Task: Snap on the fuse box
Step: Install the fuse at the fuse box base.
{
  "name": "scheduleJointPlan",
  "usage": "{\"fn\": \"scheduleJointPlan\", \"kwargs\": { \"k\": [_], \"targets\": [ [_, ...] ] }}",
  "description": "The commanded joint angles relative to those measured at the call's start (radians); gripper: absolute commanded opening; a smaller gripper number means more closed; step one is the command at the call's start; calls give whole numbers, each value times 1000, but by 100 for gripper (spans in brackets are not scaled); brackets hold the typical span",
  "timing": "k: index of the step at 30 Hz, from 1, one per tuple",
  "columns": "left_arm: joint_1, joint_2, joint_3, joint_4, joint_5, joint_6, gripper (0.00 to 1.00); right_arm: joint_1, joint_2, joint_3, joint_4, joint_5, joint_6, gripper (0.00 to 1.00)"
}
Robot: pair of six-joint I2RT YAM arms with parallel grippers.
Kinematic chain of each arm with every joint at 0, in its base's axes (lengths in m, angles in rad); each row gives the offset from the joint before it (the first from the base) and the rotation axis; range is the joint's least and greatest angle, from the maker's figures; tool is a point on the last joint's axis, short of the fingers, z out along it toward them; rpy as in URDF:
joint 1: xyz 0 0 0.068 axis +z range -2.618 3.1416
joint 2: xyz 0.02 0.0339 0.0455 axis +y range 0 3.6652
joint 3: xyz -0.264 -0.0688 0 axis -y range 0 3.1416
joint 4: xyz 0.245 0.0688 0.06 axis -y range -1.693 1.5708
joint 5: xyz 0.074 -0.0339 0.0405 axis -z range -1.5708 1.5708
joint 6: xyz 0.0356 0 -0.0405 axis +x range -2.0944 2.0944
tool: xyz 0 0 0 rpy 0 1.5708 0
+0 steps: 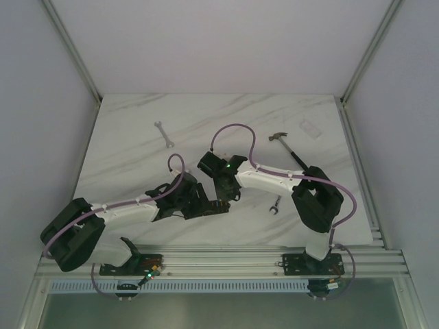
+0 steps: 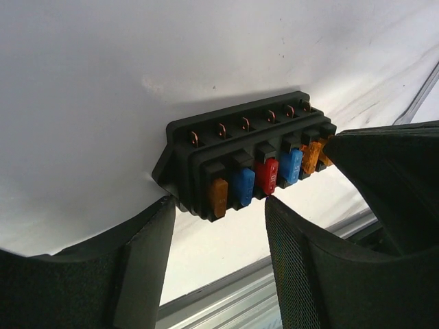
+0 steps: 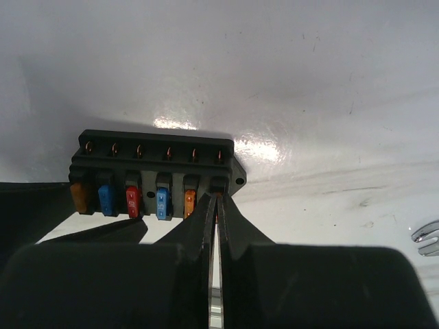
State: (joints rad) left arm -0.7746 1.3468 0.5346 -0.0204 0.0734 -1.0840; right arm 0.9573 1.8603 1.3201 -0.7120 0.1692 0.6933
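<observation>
Running left-right in wrist views: fuse box [image 3: 154,175] long axis; fuses [image 3: 132,200] nearside.

L arm [image 1: 123,212]: elbow out at 8 o'clock, forearm reaching twd 2 o'clock, jaws parted wide. R arm [image 1: 274,179]: elbow at 3 o'clock, forearm running twd 9 o'clock, jaws pressed shut, tips down. Wrists close together.

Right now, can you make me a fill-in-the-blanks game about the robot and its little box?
On the fuse box, the fuse between the two blue fuses is ___.
The right pincer, tips at the box's end slot, is ___.
The left pincer is ___.
The black-handled tool on the table is a ___.
Missing words: red, shut, open, hammer.
</observation>
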Motion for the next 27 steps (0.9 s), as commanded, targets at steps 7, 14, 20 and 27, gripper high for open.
{"fn": "scheduleJointPlan", "kwargs": {
  "k": [7, 14, 20, 27],
  "targets": [
    [-3, 2, -34, 22, -20, -32, 64, 19, 43, -49, -26, 1, -38, 1],
    [-5, -22, -49, 26, -27, -42, 64, 20, -74, -19, -58, -6, 0, 11],
    [-5, -19, -50, 29, -25, -42, 64, 20, -68, -30, -64, -10, 15, 13],
    [-5, -17, -51, 33, -22, -44, 64, 19, -63, -31, -37, -27, 19, 14]
  ]
}}
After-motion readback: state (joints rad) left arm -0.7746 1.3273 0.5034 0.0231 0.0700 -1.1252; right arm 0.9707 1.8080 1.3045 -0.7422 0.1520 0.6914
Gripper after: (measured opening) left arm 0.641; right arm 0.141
